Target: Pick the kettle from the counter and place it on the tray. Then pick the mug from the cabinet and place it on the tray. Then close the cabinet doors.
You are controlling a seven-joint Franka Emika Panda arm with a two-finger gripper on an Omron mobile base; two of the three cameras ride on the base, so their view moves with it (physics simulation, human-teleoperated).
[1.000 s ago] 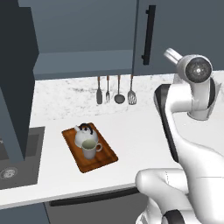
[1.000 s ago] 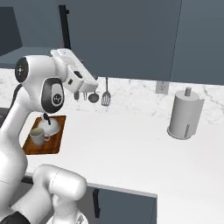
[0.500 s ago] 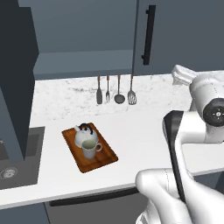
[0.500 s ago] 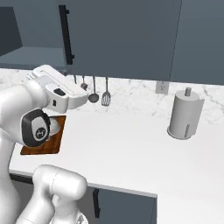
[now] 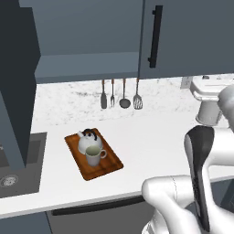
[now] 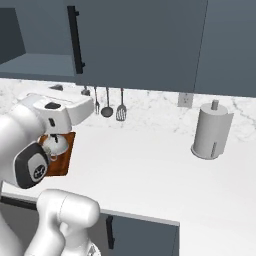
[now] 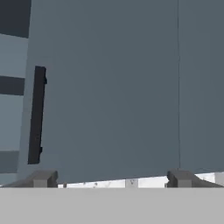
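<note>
Starting at the far left of your left base view, a dark open cabinet door [image 5: 18, 82] is swinging out toward the camera and getting cut off by the frame edge, so you're only seeing part of it. Behind it the cabinet [image 5: 87, 43] is sitting open with its plain shelf showing. Down on the counter [image 5: 151, 132] the tray [image 5: 107, 165] is holding both the kettle [image 5: 87, 139] and the mug [image 5: 93, 156], the mug sitting right in front of the kettle, touching or nearly so. Moving right, four utensils [image 5: 121, 93] are hanging on the backsplash, and the other cabinet door [image 5: 187, 36] is looking closed or close to it with its black bar handle [image 5: 156, 36]. In your right base view the robot's own body is blocking the left part of the tray, and the paper towel roll [image 6: 211, 131] is standing off to the right. The gripper [image 7: 111, 178] is showing in the hand view with its two tips spread wide, gripping nothing, facing that door panel.
</note>
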